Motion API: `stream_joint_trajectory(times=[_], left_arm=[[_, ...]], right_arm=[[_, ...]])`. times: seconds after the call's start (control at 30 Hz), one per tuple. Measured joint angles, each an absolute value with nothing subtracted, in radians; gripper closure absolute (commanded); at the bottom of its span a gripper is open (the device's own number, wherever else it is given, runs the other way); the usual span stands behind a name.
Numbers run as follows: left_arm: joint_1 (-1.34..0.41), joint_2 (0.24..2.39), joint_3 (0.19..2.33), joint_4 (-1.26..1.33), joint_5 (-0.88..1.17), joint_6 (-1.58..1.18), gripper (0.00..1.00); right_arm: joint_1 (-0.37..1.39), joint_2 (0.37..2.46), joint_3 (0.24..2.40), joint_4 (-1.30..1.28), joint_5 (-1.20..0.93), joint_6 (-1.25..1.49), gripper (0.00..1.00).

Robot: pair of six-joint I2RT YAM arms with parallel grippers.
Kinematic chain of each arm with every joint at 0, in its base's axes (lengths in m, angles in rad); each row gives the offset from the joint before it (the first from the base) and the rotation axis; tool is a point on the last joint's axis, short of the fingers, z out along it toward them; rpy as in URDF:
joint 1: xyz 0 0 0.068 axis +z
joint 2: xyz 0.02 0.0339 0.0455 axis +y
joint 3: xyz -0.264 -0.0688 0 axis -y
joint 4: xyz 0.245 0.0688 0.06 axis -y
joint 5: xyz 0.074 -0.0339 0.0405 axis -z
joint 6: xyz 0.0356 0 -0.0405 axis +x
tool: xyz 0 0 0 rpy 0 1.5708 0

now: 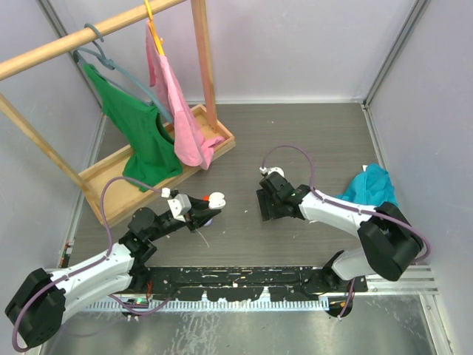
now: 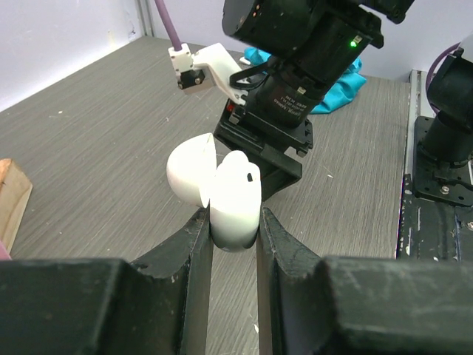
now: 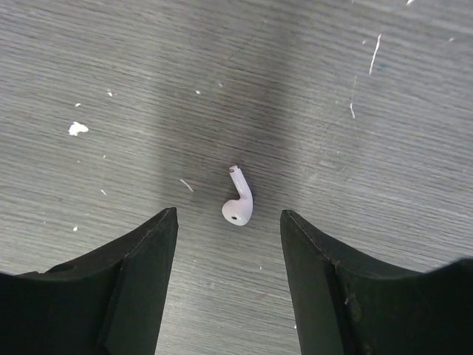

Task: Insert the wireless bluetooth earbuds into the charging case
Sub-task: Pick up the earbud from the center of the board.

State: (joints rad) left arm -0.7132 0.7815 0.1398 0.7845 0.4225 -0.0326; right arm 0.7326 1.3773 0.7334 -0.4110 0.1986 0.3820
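Right wrist view shows a small white comma-shaped plastic earbud [image 3: 238,203] lying alone on the grey wood-grained table [image 3: 332,89], its rounded head nearest the camera and its short stem pointing away. The right pincer [image 3: 228,216] hangs above it, its fingers spread wide with nothing between them, one to each side of the bud. Such a piece is likely very light, hard and glossy, so it may skid or pop out under a squeeze. The rounded head looks the safer place to pinch, since the thin stem would probably pivot. In the left wrist view the left pincer [image 2: 233,220] is clamped on the lower body of a white rounded plastic charging case [image 2: 235,196], whose lid [image 2: 191,168] stands open.
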Motion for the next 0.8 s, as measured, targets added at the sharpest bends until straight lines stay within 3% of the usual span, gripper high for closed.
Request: stream_joint_trajectory(times=[0.3, 0.8], left_arm=[[-0.713, 0.789, 0.140, 0.780, 0.422, -0.032, 1.00], [-0.713, 0.795, 0.140, 0.778, 0.422, -0.032, 1.00]], right_arm=[[0.717, 1.434, 0.713, -0.405, 0.159, 0.408, 0.40], [0.632, 1.434, 0.709, -0.409, 0.296, 0.430, 0.42]])
